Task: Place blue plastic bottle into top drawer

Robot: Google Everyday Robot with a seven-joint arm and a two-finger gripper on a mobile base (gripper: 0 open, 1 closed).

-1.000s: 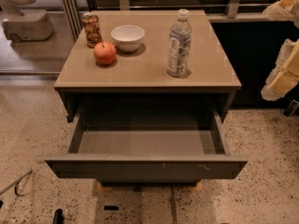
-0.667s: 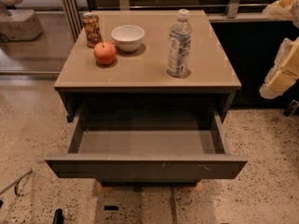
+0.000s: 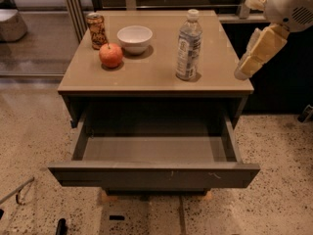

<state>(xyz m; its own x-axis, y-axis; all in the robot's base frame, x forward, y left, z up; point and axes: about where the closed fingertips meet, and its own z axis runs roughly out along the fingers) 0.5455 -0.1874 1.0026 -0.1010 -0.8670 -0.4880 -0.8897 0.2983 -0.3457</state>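
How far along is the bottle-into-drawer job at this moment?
Done: the drawer is pulled open and looks empty. In hand: nothing; the gripper hangs off the right edge of the cabinet top, apart from the bottle, which stands upright there. Left: grasp the bottle, lift it and set it in the drawer.

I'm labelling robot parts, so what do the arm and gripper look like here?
The arm is a rounded white housing with a patch of small vent slots. The gripper, at the right edge beside the cabinet, is pale cream-yellow and blocky. No cables or markings show.
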